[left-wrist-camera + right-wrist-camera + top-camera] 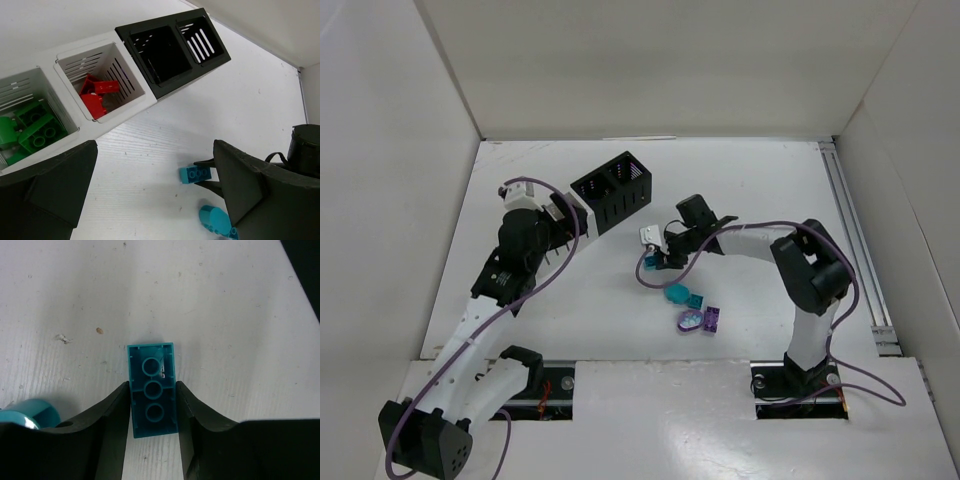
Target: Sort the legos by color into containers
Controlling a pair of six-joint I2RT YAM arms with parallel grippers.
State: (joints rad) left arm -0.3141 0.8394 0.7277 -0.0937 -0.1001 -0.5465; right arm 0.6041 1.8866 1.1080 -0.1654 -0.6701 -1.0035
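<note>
My right gripper [152, 405] is shut on a teal brick [152, 395], underside up, at or just above the table; it also shows in the top view [648, 264] and the left wrist view [196, 173]. A teal oval [677, 294], a small teal brick [695, 300], a lavender oval [691, 321] and a purple brick [713, 319] lie just in front of it. My left gripper [155, 190] is open and empty, above the table in front of the white container [125, 111]. That container holds green bricks [35, 127] and red bricks [97, 95]. The black container [195, 77] adjoins it, both compartments empty.
White walls enclose the table on three sides. A metal rail [850, 230] runs along the right edge. My left arm [520, 250] covers most of the white container in the top view. The black container [612, 190] stands left of centre, toward the back.
</note>
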